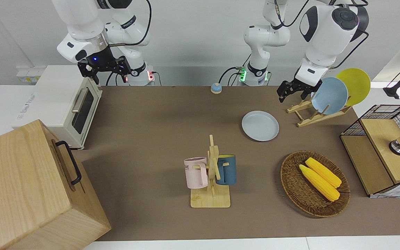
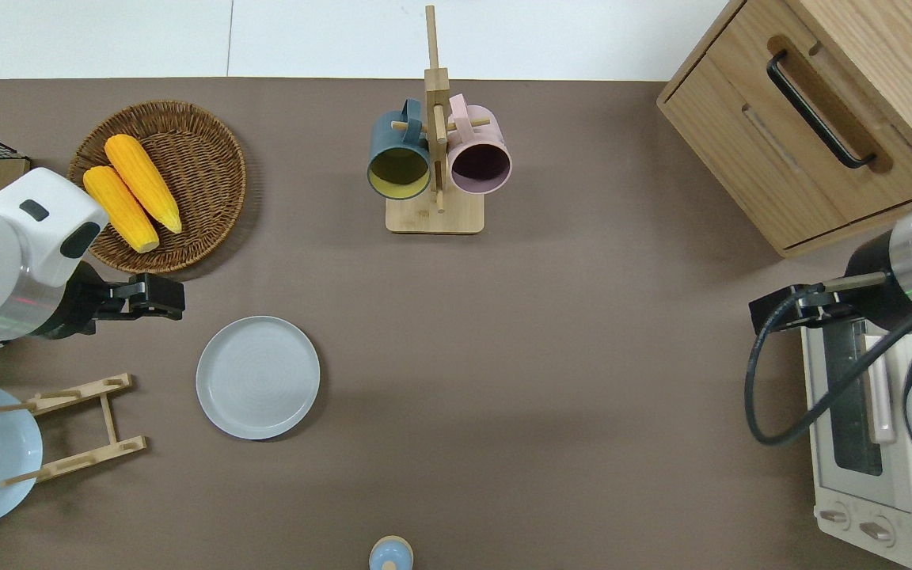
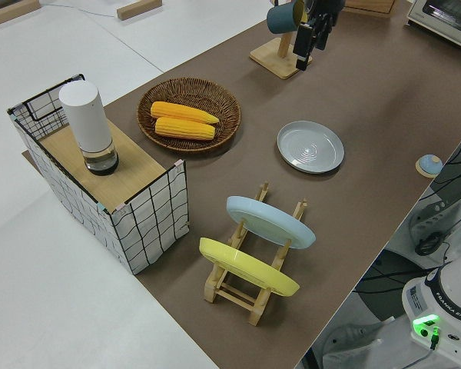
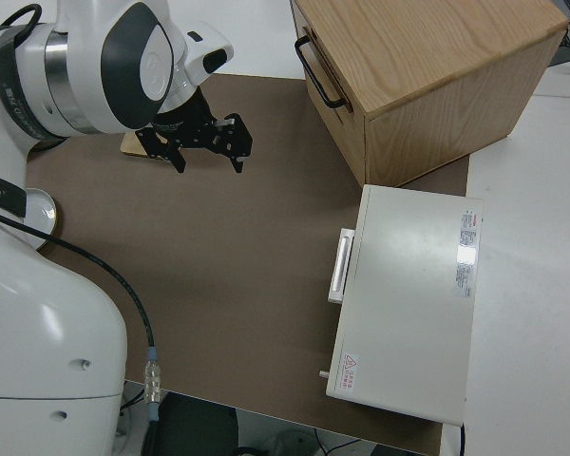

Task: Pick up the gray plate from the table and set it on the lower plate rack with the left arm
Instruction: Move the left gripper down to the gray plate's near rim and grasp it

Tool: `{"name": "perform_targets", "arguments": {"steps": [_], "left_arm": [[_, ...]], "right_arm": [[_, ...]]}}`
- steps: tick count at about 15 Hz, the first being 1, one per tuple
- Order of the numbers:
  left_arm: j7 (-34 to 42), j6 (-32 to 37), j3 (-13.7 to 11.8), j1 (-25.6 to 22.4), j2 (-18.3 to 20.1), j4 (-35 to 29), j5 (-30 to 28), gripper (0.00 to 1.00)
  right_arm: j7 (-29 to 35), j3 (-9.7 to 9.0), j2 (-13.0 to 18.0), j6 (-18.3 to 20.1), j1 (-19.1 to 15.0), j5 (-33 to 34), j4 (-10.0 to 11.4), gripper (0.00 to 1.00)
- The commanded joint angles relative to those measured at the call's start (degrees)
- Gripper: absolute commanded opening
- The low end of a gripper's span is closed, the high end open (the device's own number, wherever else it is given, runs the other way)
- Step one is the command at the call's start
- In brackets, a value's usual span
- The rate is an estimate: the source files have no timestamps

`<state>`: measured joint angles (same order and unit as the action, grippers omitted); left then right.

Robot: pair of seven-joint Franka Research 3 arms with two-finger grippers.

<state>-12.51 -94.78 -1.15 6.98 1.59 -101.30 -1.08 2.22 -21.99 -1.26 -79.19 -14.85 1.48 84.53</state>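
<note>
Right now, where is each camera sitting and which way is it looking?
Front view: across the table, facing the robots; both arms show, with the left gripper by the lower plate rack.
Overhead view: straight down; arms enter from the bottom; the gray plate lies flat.
Left side view: raised at the left arm's end, looking along the table; only the left gripper shows.
Right side view: above the parked right arm, showing the right gripper and toaster oven.
Front and overhead views share the mug stand.

The left claw (image 2: 175,296) hangs in the air, empty (fingers apart); the right arm is parked
</note>
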Motion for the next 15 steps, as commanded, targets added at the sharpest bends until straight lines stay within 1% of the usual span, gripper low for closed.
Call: {"name": "perform_targets", "arguments": {"steps": [1, 2, 4, 10, 11, 15], "left_arm": [[0.65, -4.08, -0.86, -0.3, 2.18, -7.13, 2.57, 0.99], [0.73, -7.58, -1.31, -0.3, 3.23, -10.72, 2.66, 0.99], [0.65, -14.36, -1.31, -0.3, 4.9, -17.49, 2.66, 0.99], [0.65, -27.9, -2.01, -0.3, 5.44, -29.63, 2.05, 0.99], [0.65, -29.66, -2.19, -0.3, 5.53, -31.57, 2.05, 0.99], [0.65, -32.04, -3.42, -0.3, 4.91, -35.97, 1.96, 0.99]], "right_arm": [[0.68, -1.21, 0.12, 0.62, -1.32, 0.37, -0.41, 0.983], [0.68, -1.21, 0.12, 0.62, -1.32, 0.28, -0.41, 0.983], [0.68, -1.21, 0.12, 0.62, -1.32, 0.28, -0.41, 0.983], [0.68, -1.21, 0.12, 0.62, -1.32, 0.37, -0.33, 0.983], [0.68, -1.21, 0.12, 0.62, -1.32, 0.37, -0.41, 0.983], [0.68, -1.21, 0.12, 0.62, -1.32, 0.37, -0.41, 0.983]]}}
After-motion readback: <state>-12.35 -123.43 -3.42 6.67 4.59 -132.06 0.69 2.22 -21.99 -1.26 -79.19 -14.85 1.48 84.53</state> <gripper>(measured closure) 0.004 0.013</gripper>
